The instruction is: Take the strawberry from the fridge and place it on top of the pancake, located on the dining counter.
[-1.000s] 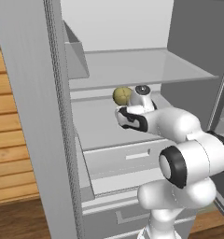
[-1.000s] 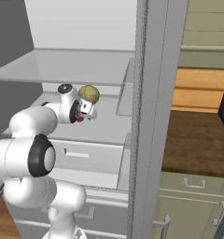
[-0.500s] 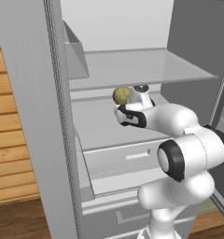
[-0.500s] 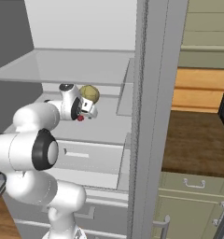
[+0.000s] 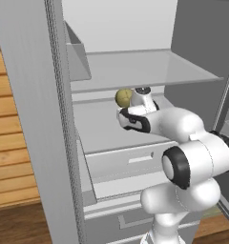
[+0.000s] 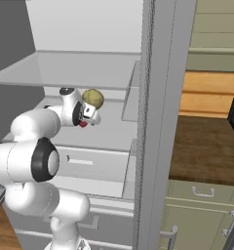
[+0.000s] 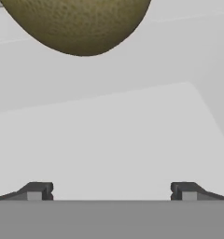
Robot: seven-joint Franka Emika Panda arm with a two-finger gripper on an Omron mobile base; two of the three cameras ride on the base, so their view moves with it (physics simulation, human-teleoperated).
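Open fridge seen from the left base view: the white arm reaches in over the lower white shelf, above two drawers. A yellow-green round fruit sits on that shelf, just beyond the hand. In the right base view the same fruit lies close beside the gripper, and a small dark-red spot, apparently the strawberry, shows at the hand's lower edge on the shelf. In the hand view the gripper stands released, fingertips wide apart with nothing between them; the fruit looms ahead, apart from the tips.
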